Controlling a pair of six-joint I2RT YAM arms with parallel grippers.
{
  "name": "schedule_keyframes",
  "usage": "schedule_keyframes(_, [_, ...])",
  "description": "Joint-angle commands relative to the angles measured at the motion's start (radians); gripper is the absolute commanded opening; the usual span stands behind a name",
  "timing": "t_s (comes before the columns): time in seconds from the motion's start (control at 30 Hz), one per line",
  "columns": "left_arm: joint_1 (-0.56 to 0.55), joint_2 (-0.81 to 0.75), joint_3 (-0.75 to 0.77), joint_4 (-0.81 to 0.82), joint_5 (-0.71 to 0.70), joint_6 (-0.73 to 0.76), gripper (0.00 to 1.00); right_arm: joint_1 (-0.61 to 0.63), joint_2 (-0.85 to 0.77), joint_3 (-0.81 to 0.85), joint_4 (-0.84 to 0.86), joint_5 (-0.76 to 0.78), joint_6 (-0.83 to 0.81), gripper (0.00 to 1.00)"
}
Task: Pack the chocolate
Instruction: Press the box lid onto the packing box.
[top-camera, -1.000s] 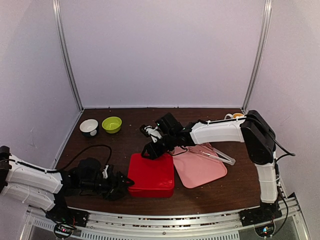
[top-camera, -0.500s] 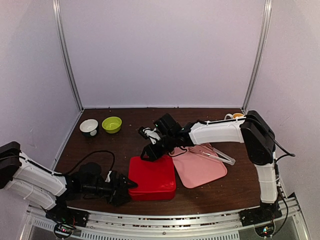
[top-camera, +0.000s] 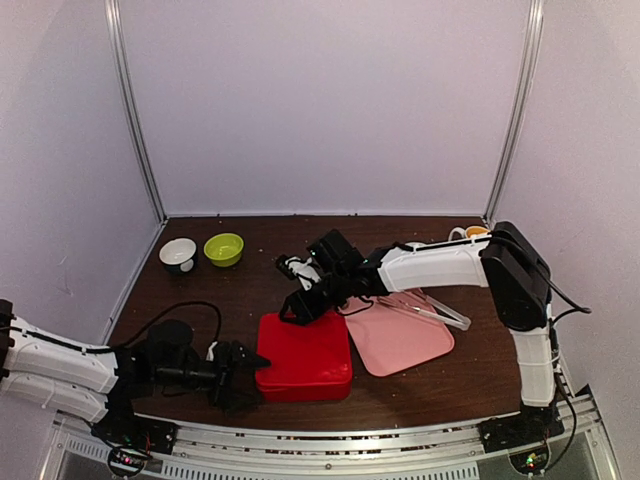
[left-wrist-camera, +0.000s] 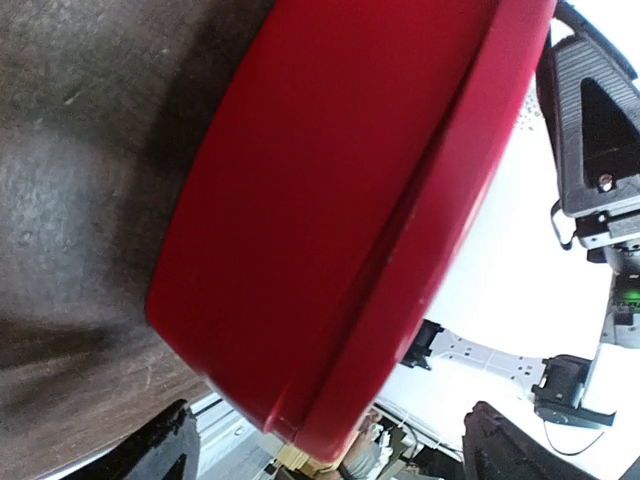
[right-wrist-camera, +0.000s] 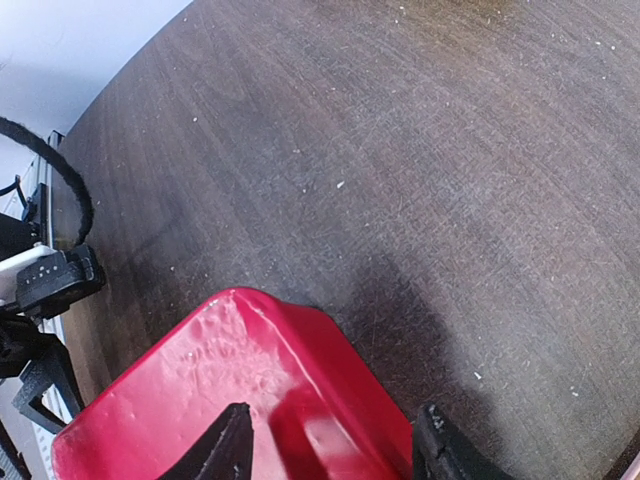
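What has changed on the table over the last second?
The red box slid slightly toward the near edge. The left gripper edged along its left side, jaws widening. The right gripper stayed at the far corner; white bowl, green bowl, pink tray and tongs unmoved.

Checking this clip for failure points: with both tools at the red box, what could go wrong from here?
The left tool, jaws wide at the near-left side of the red box, might shove it into the pink tray holding the tongs. The right tool straddles the box's far-left corner; a pull there might tip it. No chocolate shows, so the contents are unverifiable.
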Motion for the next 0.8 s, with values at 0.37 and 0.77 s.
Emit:
schedule_keyframes(0.37, [-0.137,0.187,0.006,0.271,-0.18,-0.239,0.85,0.019,-0.002,0.003,-0.04,-0.03,-0.018,0.52])
schedule_keyframes(0.77, [-0.138,0.157,-0.005,0.184,-0.294,-0.224,0.66,0.019,0.073,0.087,-0.128,-0.2,-0.131,0.48])
